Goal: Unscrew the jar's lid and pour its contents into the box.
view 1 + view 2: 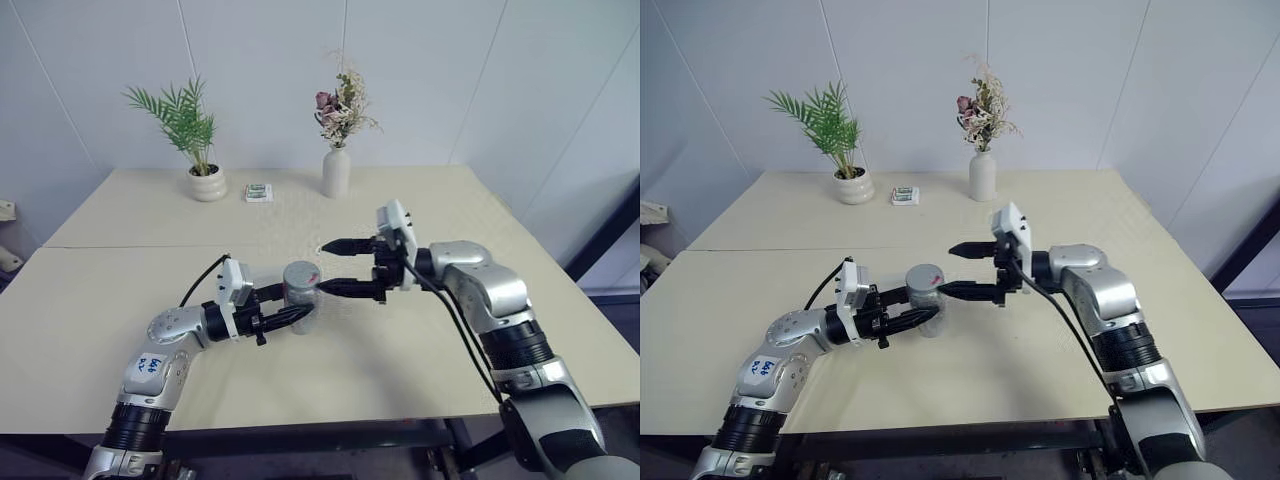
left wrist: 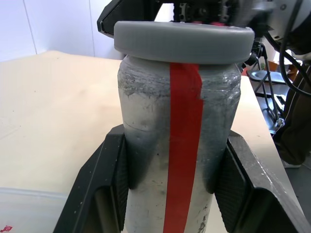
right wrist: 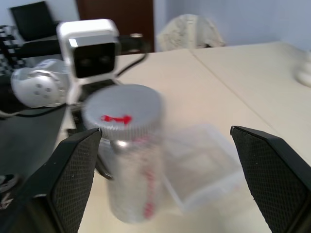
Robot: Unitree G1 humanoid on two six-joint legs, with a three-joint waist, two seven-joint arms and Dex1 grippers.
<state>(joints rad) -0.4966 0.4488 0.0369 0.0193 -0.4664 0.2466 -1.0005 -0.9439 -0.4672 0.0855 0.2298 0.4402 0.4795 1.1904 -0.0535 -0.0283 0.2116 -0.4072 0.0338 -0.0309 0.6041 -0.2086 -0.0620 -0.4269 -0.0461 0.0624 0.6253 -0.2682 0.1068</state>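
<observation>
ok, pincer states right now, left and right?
Left pincer: shut on the jar, lid still on.
Right pincer: open, holding nothing, beside the lid.

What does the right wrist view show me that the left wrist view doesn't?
Right wrist view alone: the top of the lid with its red mark, the clear box lying on the table beside the jar, and the right gripper open, its fingers apart on either side of the jar without touching it.

Left wrist view alone: the left gripper shut on the jar, its pads against the jar's sides, and the red strip running down the jar from under the lid.

Both: the jar upright with the grey lid on, and the table.
</observation>
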